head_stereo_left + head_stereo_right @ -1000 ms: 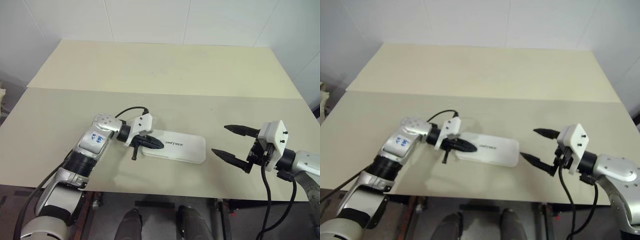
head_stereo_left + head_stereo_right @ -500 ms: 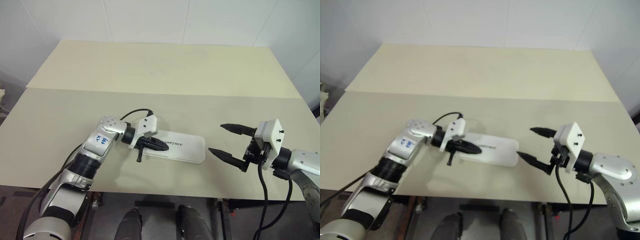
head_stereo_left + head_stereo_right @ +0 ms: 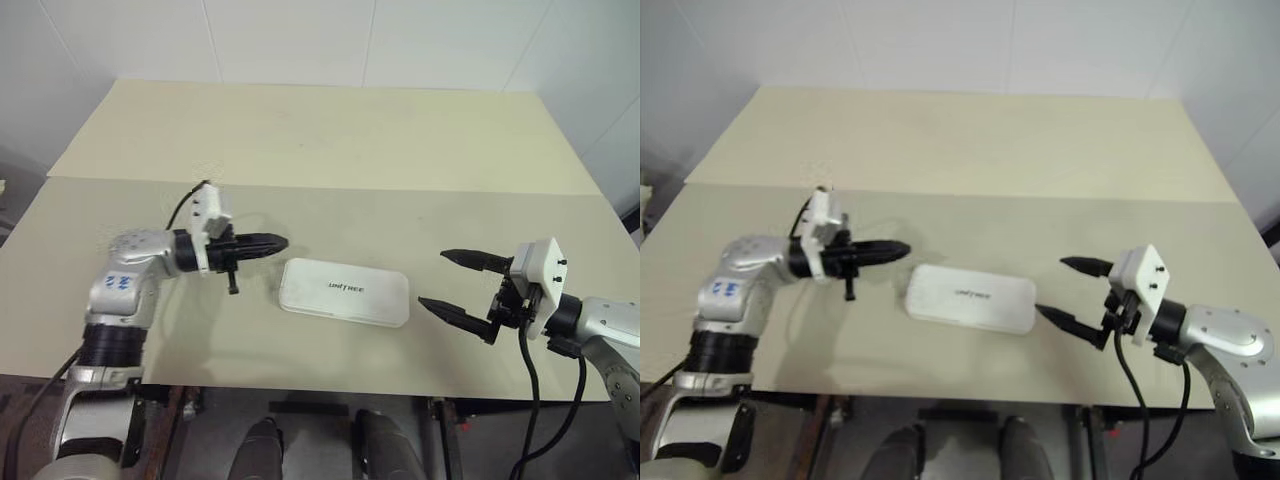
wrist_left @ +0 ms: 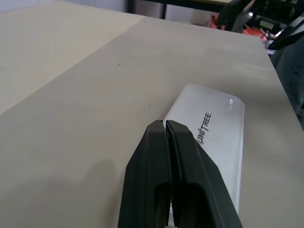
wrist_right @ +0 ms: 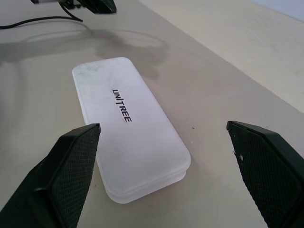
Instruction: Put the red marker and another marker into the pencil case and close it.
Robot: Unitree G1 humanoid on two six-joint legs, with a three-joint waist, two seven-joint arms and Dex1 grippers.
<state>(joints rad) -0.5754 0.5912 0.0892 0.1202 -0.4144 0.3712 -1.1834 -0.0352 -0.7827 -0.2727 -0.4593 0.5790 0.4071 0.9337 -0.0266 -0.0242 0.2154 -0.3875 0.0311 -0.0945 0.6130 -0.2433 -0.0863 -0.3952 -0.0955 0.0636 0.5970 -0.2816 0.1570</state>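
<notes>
From the head view the pencil case (image 3: 344,291) lay shut between the pinched-shut, empty left gripper (image 3: 272,242) and the wide-open right gripper (image 3: 447,281); in the wrist views its lid sat flush, so best just check the seam.

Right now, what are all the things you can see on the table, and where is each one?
pencil case: one, white with a small dark logo on its lid, shut, lying flat near the table's front edge, between the two arms.
table: one, pale cream.
left end effector: one, black fingers, shut, empty, level above the table, just beyond the case's left end.
right end effector: one, black fingers, open wide, empty, to the right of the case, pointing toward it.
</notes>
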